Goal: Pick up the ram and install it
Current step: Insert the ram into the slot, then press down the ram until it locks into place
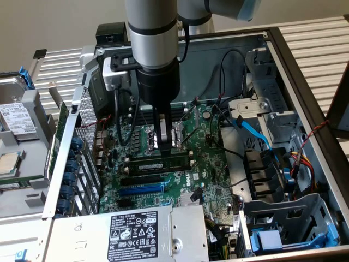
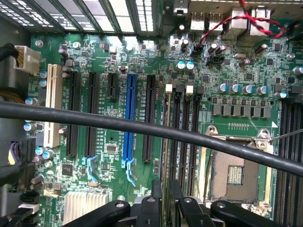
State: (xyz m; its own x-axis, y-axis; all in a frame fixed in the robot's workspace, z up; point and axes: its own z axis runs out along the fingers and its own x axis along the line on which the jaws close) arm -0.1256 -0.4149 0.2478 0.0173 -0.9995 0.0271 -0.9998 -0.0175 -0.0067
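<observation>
The ram [image 1: 161, 164], a thin dark-green stick with a pale label, stands on edge in a black memory slot on the motherboard [image 1: 210, 164], just in front of the CPU socket. My gripper [image 1: 163, 146] hangs straight above its middle, fingertips a little above its top edge. In the wrist view the ram [image 2: 165, 137] shows edge-on as a thin line beside the other memory slots [image 2: 187, 137]. My gripper [image 2: 165, 201] straddles that line, and its dark fingers [image 2: 155, 201] stand slightly apart, open, with a small gap on each side.
A black cable [image 2: 118, 124] crosses in front of the wrist camera. A blue expansion slot [image 1: 140, 190] lies nearer the power supply [image 1: 136, 234]. The CPU socket [image 2: 234, 172] sits beside the slots. Drive cages [image 1: 283, 229] and loose cables crowd the exterior view's right.
</observation>
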